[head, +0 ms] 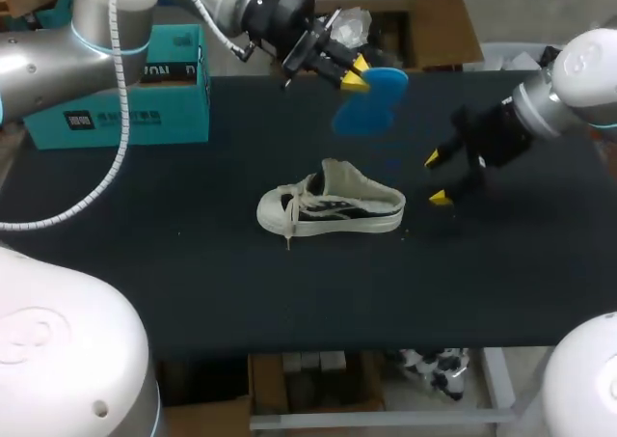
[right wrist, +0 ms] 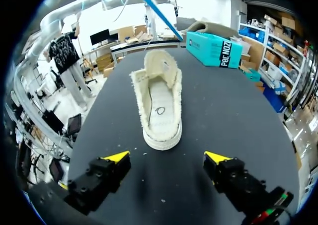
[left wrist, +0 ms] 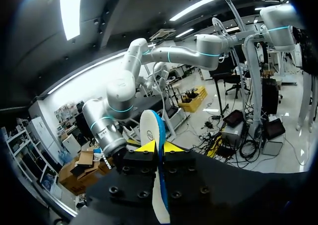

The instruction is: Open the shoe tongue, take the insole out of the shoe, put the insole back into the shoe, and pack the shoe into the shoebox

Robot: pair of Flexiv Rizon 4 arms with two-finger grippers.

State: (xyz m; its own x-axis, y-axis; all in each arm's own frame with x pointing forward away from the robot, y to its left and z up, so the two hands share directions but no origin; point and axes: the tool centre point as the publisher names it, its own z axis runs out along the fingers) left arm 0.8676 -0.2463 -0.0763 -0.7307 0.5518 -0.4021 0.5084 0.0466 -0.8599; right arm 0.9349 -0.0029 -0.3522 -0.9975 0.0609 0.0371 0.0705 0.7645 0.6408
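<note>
- Left pincer (head: 354,73): clamped on the blue insole (head: 371,99). The left wrist view shows the insole edge-on between the two yellow tips, one tip pressing each face.
- Insole is in the air over the far side of the worktop (head: 193,283), beyond the shoe and not touching it. One face is blue, the other white.
- Shoe (head: 333,207): cream canvas with dark side stripes, standing on its sole mid-worktop. Toe points to my left, heel to my right, tongue is pulled up and laces are loose.
- Right pincer (head: 439,177): spread wide and holding nothing. It hangs just above the worktop near the shoe's heel without touching it. The right wrist view looks straight into the shoe's opening from the heel end, with a pale footbed visible inside.
- Shoebox (head: 125,90): teal, at the far left of the worktop, well apart from the shoe. Can't tell whether the lid is on.
</note>
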